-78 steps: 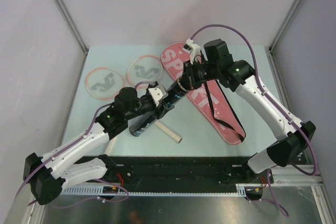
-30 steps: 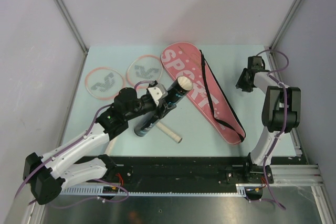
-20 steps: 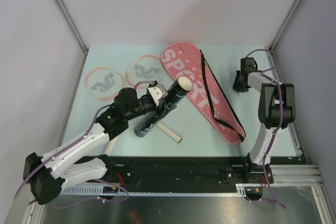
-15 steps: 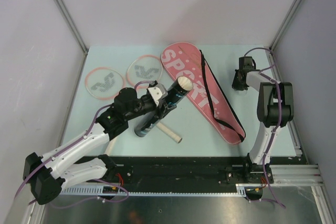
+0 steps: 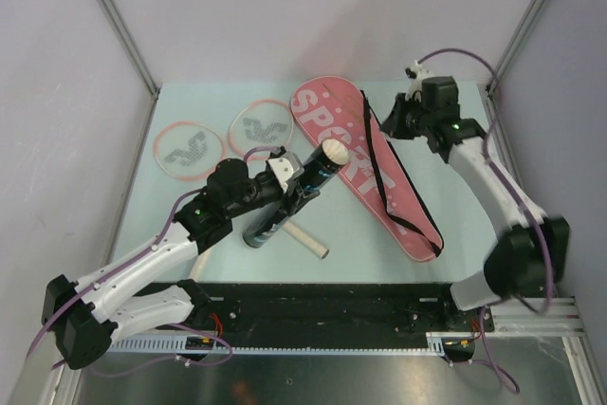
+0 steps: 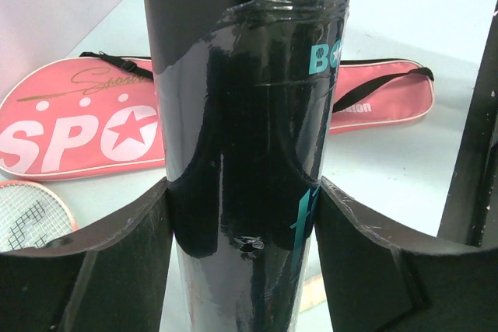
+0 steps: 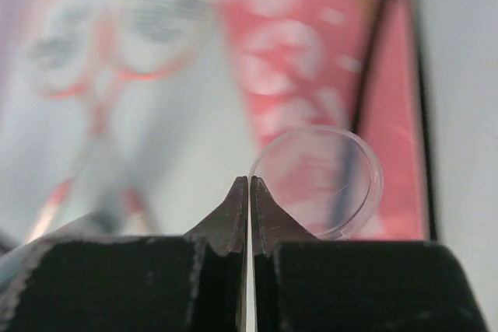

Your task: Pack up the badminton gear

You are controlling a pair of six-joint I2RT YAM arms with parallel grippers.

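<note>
My left gripper (image 5: 285, 193) is shut on the black cylindrical tube (image 5: 296, 189) and holds it tilted, open end up and to the right, with something white (image 5: 332, 150) in the mouth. In the left wrist view the tube (image 6: 249, 153) fills the space between both fingers (image 6: 101, 262). My right gripper (image 5: 391, 126) hovers over the pink "SPORT" bag (image 5: 356, 154). In the right wrist view it (image 7: 249, 184) pinches the rim of a clear round lid (image 7: 323, 180). Two pink-framed rackets (image 5: 190, 149) (image 5: 260, 124) lie at the left. No loose shuttlecocks show.
A white racket handle (image 5: 305, 240) lies on the table below the tube. The bag's black strap (image 5: 384, 187) runs along its right edge. Grey walls close in the table on three sides. The arm bases' black rail (image 5: 332, 305) lies at the near edge.
My right arm went from the tube's mouth to the table's far right edge, then swung back left over the bag with the lid. The left arm and tube have stayed still.
</note>
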